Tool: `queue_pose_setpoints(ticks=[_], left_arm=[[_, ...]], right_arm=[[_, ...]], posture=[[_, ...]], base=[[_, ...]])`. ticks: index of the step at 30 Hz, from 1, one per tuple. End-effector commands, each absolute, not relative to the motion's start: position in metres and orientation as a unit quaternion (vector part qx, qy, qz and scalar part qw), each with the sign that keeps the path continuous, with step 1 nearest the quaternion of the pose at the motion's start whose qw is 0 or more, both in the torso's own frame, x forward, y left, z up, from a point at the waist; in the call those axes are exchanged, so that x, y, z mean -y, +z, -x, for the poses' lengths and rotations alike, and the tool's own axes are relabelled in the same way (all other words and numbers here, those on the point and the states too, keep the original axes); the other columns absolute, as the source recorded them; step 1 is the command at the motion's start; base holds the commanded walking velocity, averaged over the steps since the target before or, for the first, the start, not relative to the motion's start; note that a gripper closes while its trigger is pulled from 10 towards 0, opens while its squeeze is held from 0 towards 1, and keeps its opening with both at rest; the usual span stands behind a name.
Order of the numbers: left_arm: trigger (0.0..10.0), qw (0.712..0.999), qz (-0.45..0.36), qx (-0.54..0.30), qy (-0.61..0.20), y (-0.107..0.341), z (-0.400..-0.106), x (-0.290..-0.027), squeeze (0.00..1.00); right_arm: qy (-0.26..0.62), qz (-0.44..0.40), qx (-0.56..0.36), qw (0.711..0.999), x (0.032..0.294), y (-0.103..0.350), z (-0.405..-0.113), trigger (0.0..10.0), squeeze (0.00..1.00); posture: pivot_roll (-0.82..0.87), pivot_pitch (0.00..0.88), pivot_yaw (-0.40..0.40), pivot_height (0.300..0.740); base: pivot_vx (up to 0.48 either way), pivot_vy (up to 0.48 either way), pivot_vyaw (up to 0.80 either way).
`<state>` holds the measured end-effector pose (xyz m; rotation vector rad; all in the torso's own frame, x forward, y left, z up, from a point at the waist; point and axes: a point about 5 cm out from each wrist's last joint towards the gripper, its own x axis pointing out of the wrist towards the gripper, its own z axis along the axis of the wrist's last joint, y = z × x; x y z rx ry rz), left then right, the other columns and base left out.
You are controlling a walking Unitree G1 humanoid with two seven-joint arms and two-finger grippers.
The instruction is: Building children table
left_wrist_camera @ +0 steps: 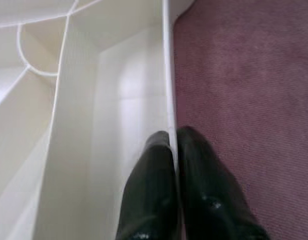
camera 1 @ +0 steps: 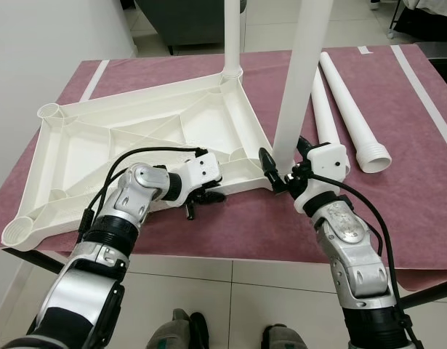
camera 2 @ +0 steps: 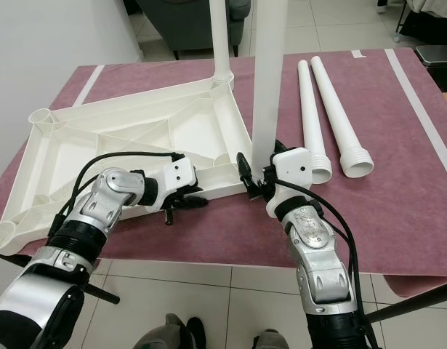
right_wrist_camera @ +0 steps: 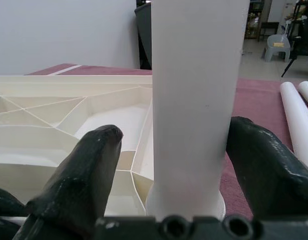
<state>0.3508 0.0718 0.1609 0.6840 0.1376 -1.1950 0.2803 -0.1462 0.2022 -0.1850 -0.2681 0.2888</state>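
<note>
A white plastic tabletop lies upside down on the maroon-covered table. One white leg stands fitted in its far right corner. A second leg stands upright in the near right corner socket. My right gripper is open around the base of that leg, one finger touching it and the other finger a little apart. My left gripper is shut on the tabletop's thin near rim, left of that corner.
Two loose white legs lie side by side on the cloth to the right. A dark armchair stands behind the table. A white wall is at the left. The table's front edge is just below both grippers, with tile floor beneath.
</note>
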Motion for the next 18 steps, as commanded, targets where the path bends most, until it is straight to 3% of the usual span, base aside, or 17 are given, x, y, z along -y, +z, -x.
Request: queue_pose_setpoints(ticks=[1,9,18], left_arm=[[0.0,0.827,-0.328,-0.039,-0.455,0.16,-0.361,-0.083,0.0],[0.0,0.792,-0.333,-0.008,-0.512,0.167,-0.352,-0.09,0.0],[0.0,0.73,-0.383,0.047,-0.564,0.187,-0.337,-0.108,0.0]], right_arm=[[0.153,0.09,0.135,0.975,0.142,0.202,-0.28,10.0,0.0],[0.174,0.097,0.129,0.972,0.14,0.2,-0.279,10.0,0.0],[0.209,0.104,0.123,0.965,0.136,0.2,-0.283,10.0,0.0]], posture=[[-0.13,0.098,0.169,0.74],[-0.13,0.088,0.151,0.74],[-0.1,0.074,0.11,0.74]], base=[[0.0,0.0,0.0],[0.0,0.0,0.0],[0.0,0.0,0.0]])
